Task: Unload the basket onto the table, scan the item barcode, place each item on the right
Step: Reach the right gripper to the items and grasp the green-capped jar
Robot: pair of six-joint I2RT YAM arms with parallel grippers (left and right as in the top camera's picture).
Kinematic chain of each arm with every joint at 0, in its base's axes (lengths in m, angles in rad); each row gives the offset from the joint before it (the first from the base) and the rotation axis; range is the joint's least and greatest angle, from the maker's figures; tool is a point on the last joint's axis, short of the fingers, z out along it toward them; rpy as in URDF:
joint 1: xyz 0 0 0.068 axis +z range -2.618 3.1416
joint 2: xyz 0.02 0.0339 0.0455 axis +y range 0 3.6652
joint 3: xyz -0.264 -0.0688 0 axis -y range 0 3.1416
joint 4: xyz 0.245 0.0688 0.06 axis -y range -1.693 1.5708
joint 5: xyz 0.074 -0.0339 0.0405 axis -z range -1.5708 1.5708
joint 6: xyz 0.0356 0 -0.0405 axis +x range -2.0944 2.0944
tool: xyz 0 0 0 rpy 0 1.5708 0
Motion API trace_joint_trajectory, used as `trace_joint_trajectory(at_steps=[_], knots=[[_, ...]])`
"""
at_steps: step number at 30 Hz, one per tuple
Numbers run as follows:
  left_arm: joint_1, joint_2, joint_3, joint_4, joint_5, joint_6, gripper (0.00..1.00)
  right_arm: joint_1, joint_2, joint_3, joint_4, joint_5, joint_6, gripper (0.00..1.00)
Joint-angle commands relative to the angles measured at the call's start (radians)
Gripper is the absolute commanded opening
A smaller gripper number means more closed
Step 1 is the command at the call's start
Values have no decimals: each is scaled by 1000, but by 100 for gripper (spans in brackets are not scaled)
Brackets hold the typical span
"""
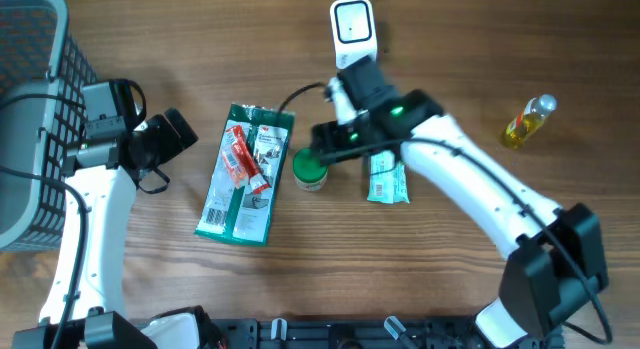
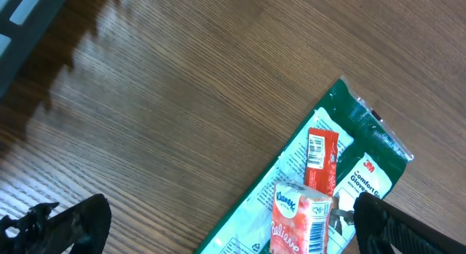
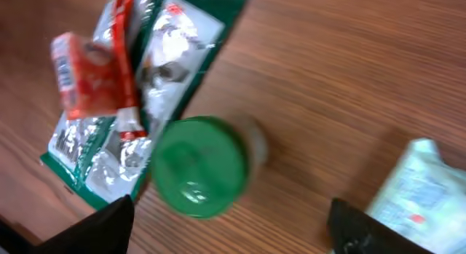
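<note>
A small jar with a green lid [image 1: 308,170] [image 3: 200,165] stands on the table beside a green glove package [image 1: 245,174] [image 2: 364,156]. My right gripper [image 1: 335,141] [image 3: 231,223] hangs open just above the jar, its fingers wide on either side and touching nothing. A red Kleenex tissue pack [image 2: 301,221] [image 3: 84,76] and a red strip with a barcode [image 2: 319,158] lie on the package. My left gripper [image 1: 178,132] [image 2: 226,214] is open beside the package, the tissue pack near its right finger. The white scanner [image 1: 352,29] stands at the back.
A pale green packet [image 1: 386,179] [image 3: 419,185] lies right of the jar. A small yellow bottle [image 1: 527,121] stands at the far right. A dark wire basket [image 1: 30,119] fills the left edge. My right arm's cable runs toward the jar.
</note>
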Motion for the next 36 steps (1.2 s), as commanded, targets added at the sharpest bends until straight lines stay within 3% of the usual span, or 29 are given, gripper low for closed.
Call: trace_joint_trajectory(at_steps=[1,2,7,18,20,22,23,27,36], knots=[[3,6,4,2,-10,2,100,90,-6,56,27,165,60,90],[3,6,4,2,-10,2,100,106,-6,58,40,192,69,100],[3,6,4,2,-10,2,100,163,59,56,77,335,163,100],[3,6,4,2,-10,2,100,205,188,52,75,262,165,99],[3,6,4,2,-10,2,100,205,188,52,61,262,164,89],[3,6,4,2,-10,2,100,205,188,52,33,262,164,65],[3,6,4,2,-10,2,100,205,188,52,19,261,165,57],[3,6,4,2,-10,2,100,205,188,52,-23,270,139,58],[3,6,4,2,-10,2,100,205,187,73,-124,531,-173,71]])
